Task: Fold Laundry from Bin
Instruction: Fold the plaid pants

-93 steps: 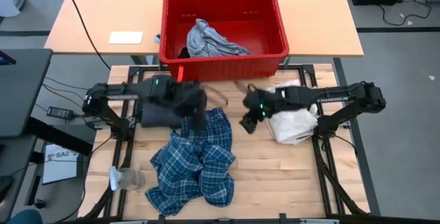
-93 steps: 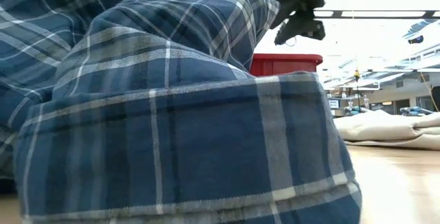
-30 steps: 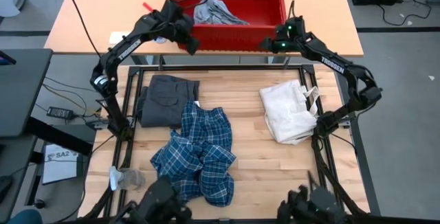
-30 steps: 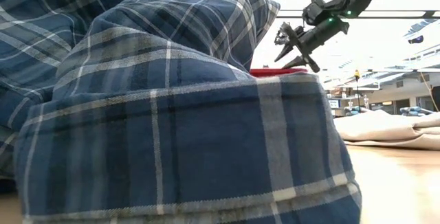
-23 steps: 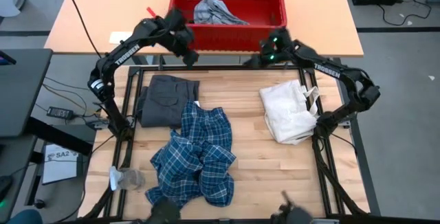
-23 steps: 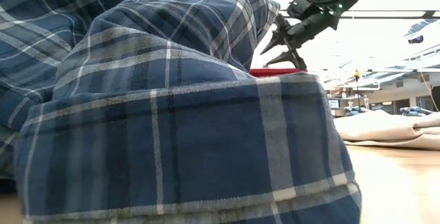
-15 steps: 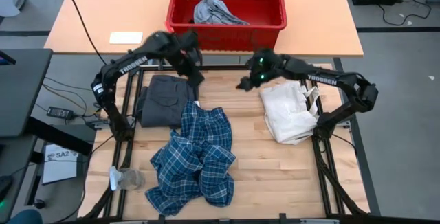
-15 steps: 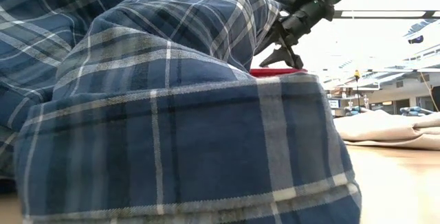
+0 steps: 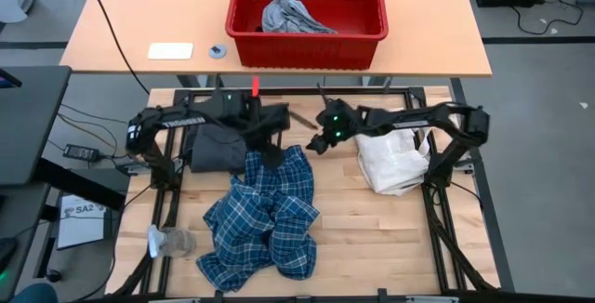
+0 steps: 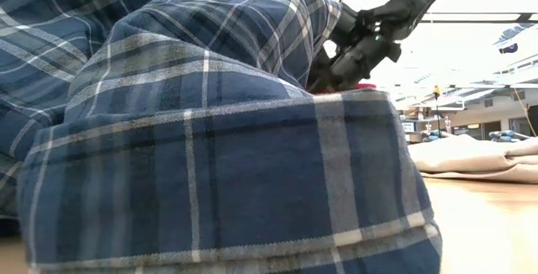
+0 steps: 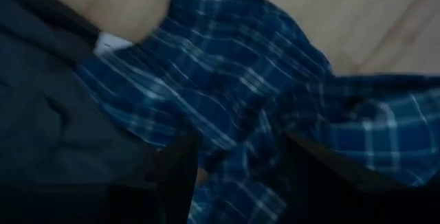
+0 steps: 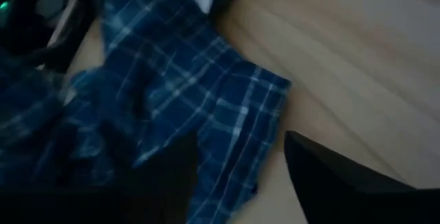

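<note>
Legible text 'SA2' in view on the paper at the near left

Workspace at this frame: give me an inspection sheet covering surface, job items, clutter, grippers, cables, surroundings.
Surface: wooden table, bare at the near right.
Job items: plaid shirt crumpled mid-table; dark grey garment beside it; light grey piece in the red bin on the far table.
Clutter: white bag at right; clear plastic item at the near left edge.
Grippers: left gripper open over the shirt's far edge; right gripper open beside that edge, empty.
Cables: black cable crossing the far table.
Surroundings: white pad and small disc left of the bin.
</note>
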